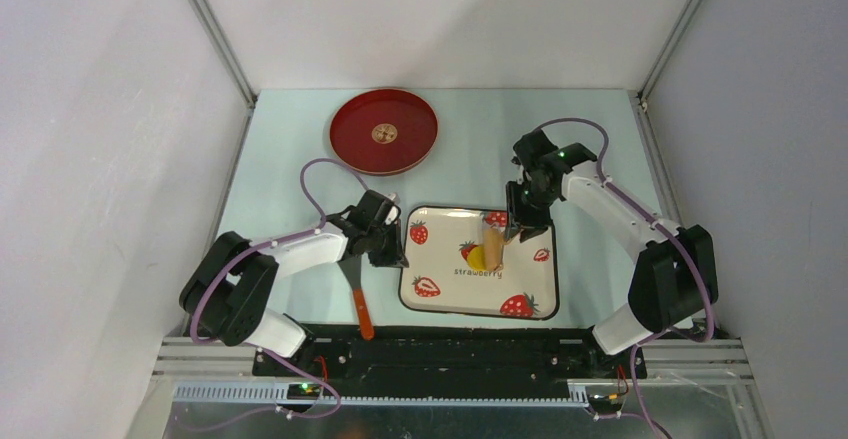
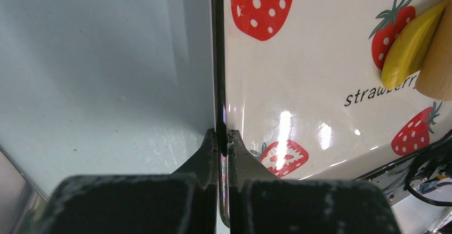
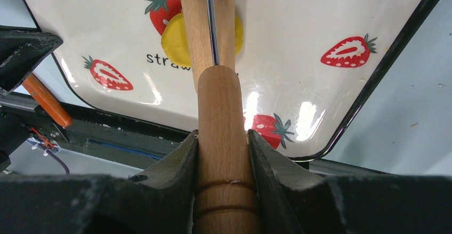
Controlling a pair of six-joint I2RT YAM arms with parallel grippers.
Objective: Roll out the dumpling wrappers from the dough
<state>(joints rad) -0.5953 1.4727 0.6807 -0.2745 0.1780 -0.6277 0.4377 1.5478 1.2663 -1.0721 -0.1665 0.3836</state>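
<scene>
The dough (image 1: pixel 477 256) is a flattened bright yellow patch on the strawberry-printed tray (image 1: pixel 470 294). A wooden rolling pin (image 1: pixel 494 239) lies across it. My right gripper (image 1: pixel 520 224) is shut on the pin's handle (image 3: pixel 224 138), and the roller (image 3: pixel 205 26) presses on the dough (image 3: pixel 173 42). My left gripper (image 1: pixel 397 255) is shut on the tray's black left rim (image 2: pixel 219 85). In the left wrist view the dough (image 2: pixel 410 47) shows beside the pin's end (image 2: pixel 437 63). No other bright yellow disc shows on the tray.
A red plate (image 1: pixel 350 144) stands at the back left with a small tan round spot (image 1: pixel 384 133) at its middle. I cannot tell what the spot is. An orange-handled black-bladed tool (image 1: pixel 361 309) lies on the table left of the tray. The enclosure walls stand close on both sides.
</scene>
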